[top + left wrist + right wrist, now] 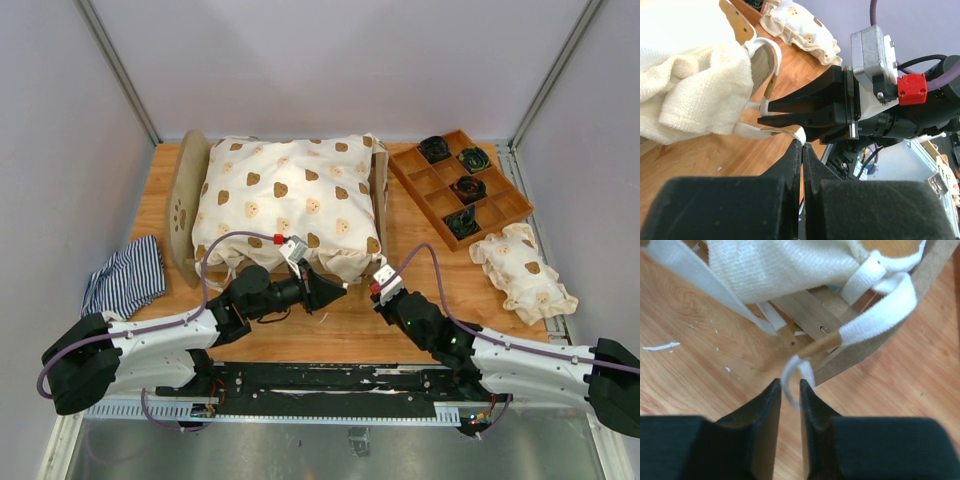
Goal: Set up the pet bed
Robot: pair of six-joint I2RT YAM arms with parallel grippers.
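Left pose: left gripper point(801, 146) is raised, pointing rightward, clenched on the white strap point(752, 131) end.
Right pose: right gripper point(788, 385) points up-left, fingers flanking a strap loop (grip unclear).
Bed spot: pet bed point(185, 205) just beyond both grippers.

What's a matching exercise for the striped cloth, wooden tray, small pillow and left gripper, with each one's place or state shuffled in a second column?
1 striped cloth
2 wooden tray
3 small pillow
4 left gripper

A far right corner of the table
B pinching a white strap
C left edge of the table
D right side, just nearer than the wooden tray

Pairs: 1-C, 2-A, 3-D, 4-B
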